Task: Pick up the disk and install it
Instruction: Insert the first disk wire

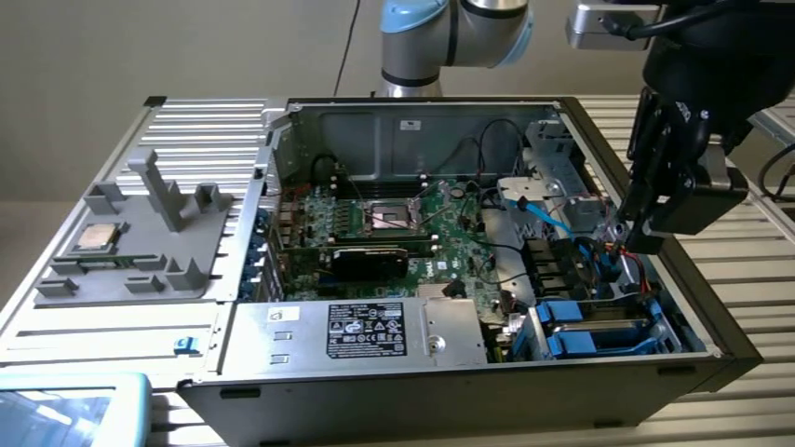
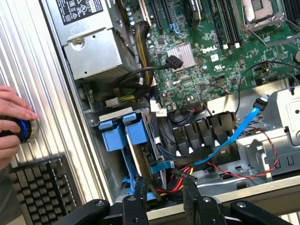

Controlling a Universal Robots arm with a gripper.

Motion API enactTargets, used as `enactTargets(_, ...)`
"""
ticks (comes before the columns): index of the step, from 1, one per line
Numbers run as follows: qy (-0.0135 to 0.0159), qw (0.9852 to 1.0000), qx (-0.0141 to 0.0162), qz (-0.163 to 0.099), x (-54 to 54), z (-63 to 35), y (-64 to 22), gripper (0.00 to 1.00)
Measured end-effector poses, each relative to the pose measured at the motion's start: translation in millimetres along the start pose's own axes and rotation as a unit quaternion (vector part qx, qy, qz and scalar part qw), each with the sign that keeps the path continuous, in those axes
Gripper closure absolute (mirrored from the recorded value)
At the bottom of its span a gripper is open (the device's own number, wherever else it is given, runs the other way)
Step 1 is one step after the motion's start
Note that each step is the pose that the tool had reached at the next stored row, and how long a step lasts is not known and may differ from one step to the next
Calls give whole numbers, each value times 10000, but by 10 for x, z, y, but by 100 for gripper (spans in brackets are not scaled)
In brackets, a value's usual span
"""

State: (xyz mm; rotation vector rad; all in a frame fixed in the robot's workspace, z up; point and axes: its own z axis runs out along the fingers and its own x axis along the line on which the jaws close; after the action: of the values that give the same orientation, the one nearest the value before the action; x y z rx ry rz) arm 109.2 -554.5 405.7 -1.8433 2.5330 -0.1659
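The disk shows as blue plastic carrier frames (image 2: 123, 133) slotted edge-up in the drive bay at the case's front corner, with a grey metal edge between them; I see the same blue frames (image 1: 597, 328) at the exterior view's lower right. My gripper (image 2: 166, 202) hovers just off that bay over a bundle of red, yellow and black cables. Its fingers (image 2: 139, 199) stand apart with nothing between them. In the exterior view my gripper (image 1: 630, 237) hangs above the case's right wall, higher than the bay.
The open computer case (image 1: 733, 349) holds a green motherboard (image 1: 410, 233), a silver power supply box (image 1: 372, 331) and a light blue cable (image 2: 234, 136). A grey tray (image 1: 137, 251) with a small CPU chip (image 1: 97, 237) lies left. A hand (image 2: 11, 117) rests on a knob beside a keyboard (image 2: 37, 187).
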Motion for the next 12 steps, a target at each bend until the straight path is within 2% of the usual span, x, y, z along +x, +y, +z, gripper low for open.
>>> enactTargets(3, -79, 10000, -26, 5, 102, 9, -23, 56)
enactTargets(7, -156, 9999, -49, -15, 205, 38, -30, 56)
enactTargets(12, -180, 9995, -41, -239, 232, 77, -33, 56)
